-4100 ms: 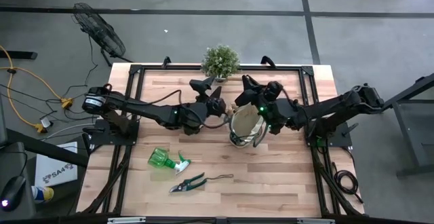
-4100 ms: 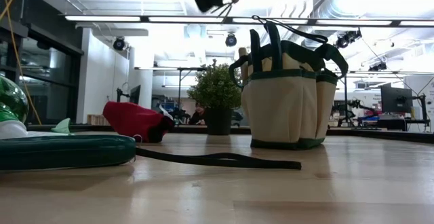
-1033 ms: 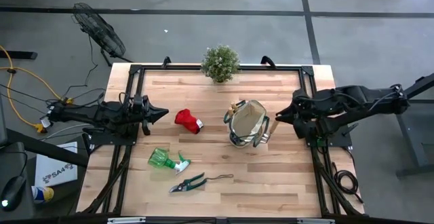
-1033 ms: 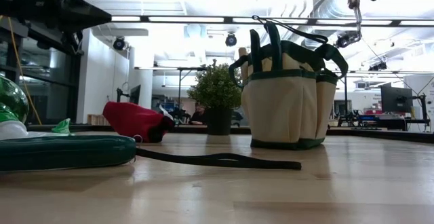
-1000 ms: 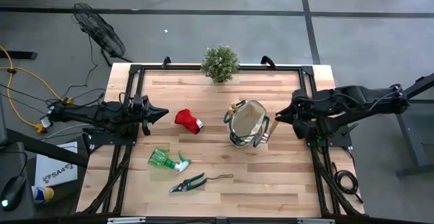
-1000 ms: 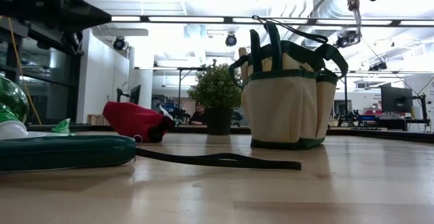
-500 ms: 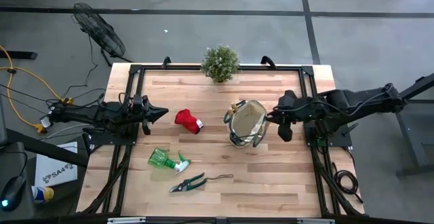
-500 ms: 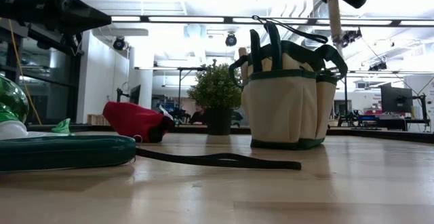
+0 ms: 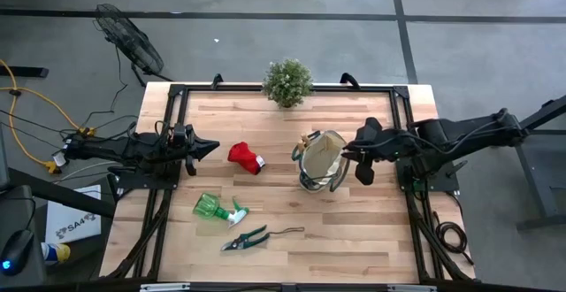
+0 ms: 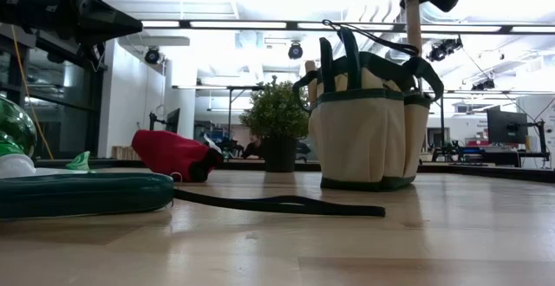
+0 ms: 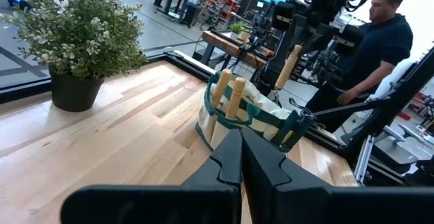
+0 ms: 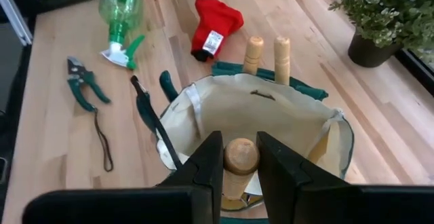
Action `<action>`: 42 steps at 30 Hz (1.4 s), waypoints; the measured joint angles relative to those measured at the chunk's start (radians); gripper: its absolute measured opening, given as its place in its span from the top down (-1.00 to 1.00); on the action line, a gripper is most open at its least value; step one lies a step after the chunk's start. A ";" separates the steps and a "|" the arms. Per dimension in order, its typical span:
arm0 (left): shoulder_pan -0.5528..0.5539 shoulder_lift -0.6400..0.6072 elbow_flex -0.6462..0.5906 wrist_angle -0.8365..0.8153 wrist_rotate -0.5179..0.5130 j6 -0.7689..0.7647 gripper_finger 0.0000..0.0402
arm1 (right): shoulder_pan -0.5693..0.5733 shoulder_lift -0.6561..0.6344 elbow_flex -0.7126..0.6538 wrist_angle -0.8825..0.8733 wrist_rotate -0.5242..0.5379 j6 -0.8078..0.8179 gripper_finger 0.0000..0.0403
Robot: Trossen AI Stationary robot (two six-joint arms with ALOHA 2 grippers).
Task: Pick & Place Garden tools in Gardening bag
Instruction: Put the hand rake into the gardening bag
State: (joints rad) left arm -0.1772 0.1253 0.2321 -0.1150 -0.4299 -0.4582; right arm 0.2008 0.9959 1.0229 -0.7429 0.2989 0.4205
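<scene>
Two wooden handles [image 12: 266, 53] already stand in the gardening bag [image 9: 320, 160] mid-worktop [image 9: 265, 195]. My right jaws [image 12: 239, 161] clamp a third above it; left jaws [image 11: 240, 157] wait together. Spray bottle [image 9: 215, 209], pruners [image 9: 245, 238], glove [image 9: 244, 157] remain.

Potted plant [image 9: 287, 82] at table's [image 9: 354, 239] far edge, floor fan [image 9: 129, 41], person [image 11: 369, 44] beyond table

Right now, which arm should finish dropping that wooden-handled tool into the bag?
The right. Its pincer is shut on the wooden-handled tool, directly above the open gardening bag. The left pincer sits far back at the table's left edge, closed and empty.
</scene>
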 joint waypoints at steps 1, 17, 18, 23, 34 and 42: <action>0.000 0.000 0.000 0.000 0.000 0.000 1.00 | 0.000 0.007 0.000 0.000 0.000 -0.003 0.71; 0.000 0.000 0.001 -0.023 -0.002 -0.022 1.00 | -0.001 0.087 0.000 0.036 0.009 0.006 0.71; 0.000 0.001 0.001 -0.024 -0.002 -0.023 1.00 | -0.001 0.090 0.000 0.039 0.010 0.013 0.71; 0.000 0.001 0.001 -0.023 -0.007 -0.025 1.00 | -0.001 0.112 0.000 0.038 0.013 0.060 0.71; 0.000 0.001 0.001 -0.023 -0.008 -0.026 1.00 | -0.001 0.170 0.000 0.041 0.035 0.081 0.71; 0.000 0.001 0.001 -0.023 -0.010 -0.034 1.00 | -0.001 0.178 -0.001 0.041 0.045 0.101 0.72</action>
State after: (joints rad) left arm -0.1768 0.1261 0.2333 -0.1376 -0.4397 -0.4925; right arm 0.1999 1.1738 1.0222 -0.7017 0.3435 0.5213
